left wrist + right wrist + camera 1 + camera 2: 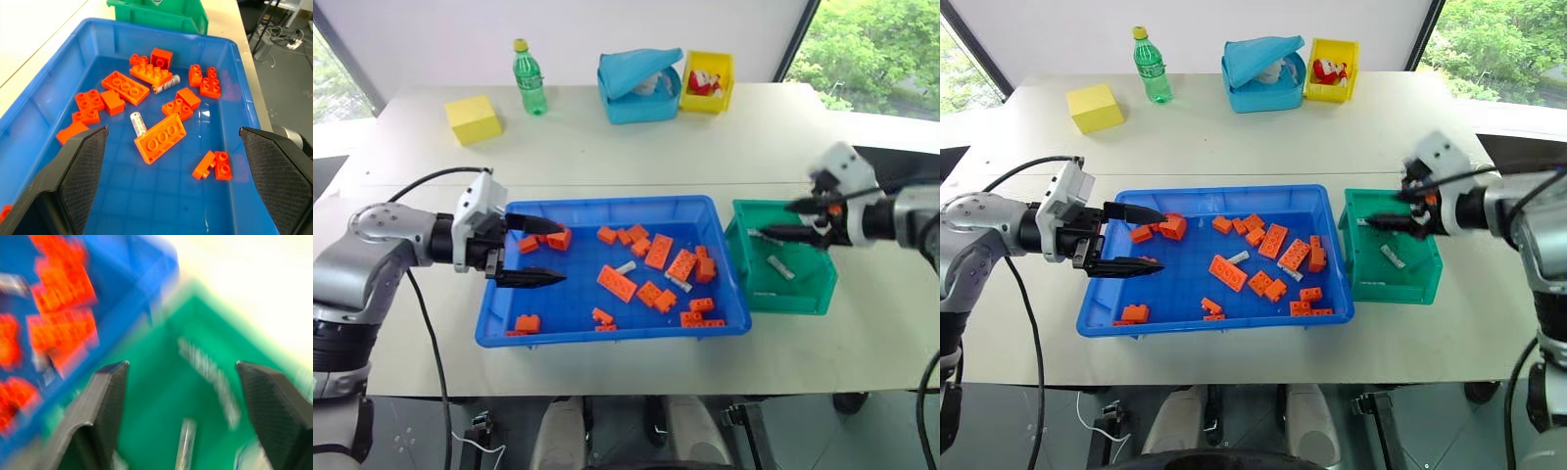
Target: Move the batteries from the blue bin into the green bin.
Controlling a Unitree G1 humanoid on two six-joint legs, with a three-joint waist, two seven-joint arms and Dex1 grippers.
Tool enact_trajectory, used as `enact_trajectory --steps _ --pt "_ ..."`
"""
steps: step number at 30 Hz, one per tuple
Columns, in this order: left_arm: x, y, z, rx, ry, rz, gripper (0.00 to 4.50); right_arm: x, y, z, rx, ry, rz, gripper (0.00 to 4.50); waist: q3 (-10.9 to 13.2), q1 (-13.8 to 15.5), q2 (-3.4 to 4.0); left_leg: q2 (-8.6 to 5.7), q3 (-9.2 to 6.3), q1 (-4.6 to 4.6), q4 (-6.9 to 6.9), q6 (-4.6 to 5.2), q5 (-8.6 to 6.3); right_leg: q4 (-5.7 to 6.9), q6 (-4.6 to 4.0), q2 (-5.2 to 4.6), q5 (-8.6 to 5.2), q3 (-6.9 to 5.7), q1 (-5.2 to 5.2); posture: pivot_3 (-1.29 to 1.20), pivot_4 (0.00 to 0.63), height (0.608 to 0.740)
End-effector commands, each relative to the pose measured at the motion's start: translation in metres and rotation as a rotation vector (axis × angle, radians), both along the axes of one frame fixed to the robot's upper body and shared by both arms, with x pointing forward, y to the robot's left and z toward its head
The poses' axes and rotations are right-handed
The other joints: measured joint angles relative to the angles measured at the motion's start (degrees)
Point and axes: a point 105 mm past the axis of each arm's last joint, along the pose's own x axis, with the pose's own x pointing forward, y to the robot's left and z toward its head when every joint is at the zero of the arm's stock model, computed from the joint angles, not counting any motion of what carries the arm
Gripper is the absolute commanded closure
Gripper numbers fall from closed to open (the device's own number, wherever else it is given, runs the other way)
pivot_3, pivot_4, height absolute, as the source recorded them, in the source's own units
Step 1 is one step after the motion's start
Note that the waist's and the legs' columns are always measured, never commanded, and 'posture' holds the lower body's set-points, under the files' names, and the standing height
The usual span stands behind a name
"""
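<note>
The blue bin (509, 328) sits mid-table with several orange bricks (617, 284) and two batteries (625, 266) (677, 284) lying among them; the left wrist view shows these batteries (138, 123) (165, 84) too. My left gripper (558, 255) hangs open over the bin's left end, holding nothing. To the right stands the green bin (808, 294) with batteries on its floor. Above its back part my right gripper (790, 219) is open and empty. The blurred right wrist view shows at least three pale batteries (208, 367) (185, 440) in the green bin.
At the table's far side stand a yellow bin (710, 88), a light-blue lidded box (639, 93), a green bottle (529, 78) and a yellow block (473, 119). A black cable (426, 323) trails from my left arm past the table's front edge.
</note>
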Motion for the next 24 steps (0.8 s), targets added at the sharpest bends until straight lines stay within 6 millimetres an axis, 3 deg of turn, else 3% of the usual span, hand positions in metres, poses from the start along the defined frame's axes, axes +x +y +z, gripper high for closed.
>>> enact_trajectory --steps 1,4,9,16,24 --pt "-0.004 0.002 0.011 0.005 -0.048 -0.003 0.0 -0.007 0.052 0.008 0.075 0.05 0.203 0.97 0.0 0.1 -0.02 0.01 -0.02 0.01 -0.01 0.0 0.0 0.0 0.0 0.01 0.0 -0.02 0.01 0.0 0.15 0.736" --pt "-0.007 0.004 0.011 0.013 -0.045 0.001 0.0 -0.013 0.092 -0.007 0.122 0.165 0.337 0.97 0.0 0.2 -0.02 0.01 -0.02 -0.04 -0.01 0.0 0.0 0.0 0.0 -0.01 0.0 -0.02 0.0 0.0 0.15 0.736" --pt "-0.013 0.004 0.013 0.018 -0.047 0.003 0.0 -0.018 0.128 -0.046 0.129 0.353 0.426 0.97 0.0 0.6 -0.06 0.0 -0.02 -0.18 0.07 0.0 0.0 -0.01 0.0 -0.09 0.0 -0.11 -0.03 0.0 0.15 0.736" --pt "-0.017 0.005 0.014 0.022 -0.053 0.029 0.0 -0.013 0.142 -0.078 0.148 0.508 0.396 0.97 0.0 0.4 -0.08 -0.03 -0.02 -0.23 0.13 0.0 0.0 -0.03 0.03 -0.12 0.02 -0.11 -0.03 0.0 0.15 0.736" --pt "-0.021 0.009 0.015 0.024 -0.056 0.058 0.0 -0.023 0.158 -0.102 0.15 0.59 0.427 0.97 0.0 0.3 -0.08 -0.01 -0.05 -0.19 0.11 0.01 0.0 0.02 0.03 -0.08 0.02 -0.12 -0.03 0.0 0.15 0.736"
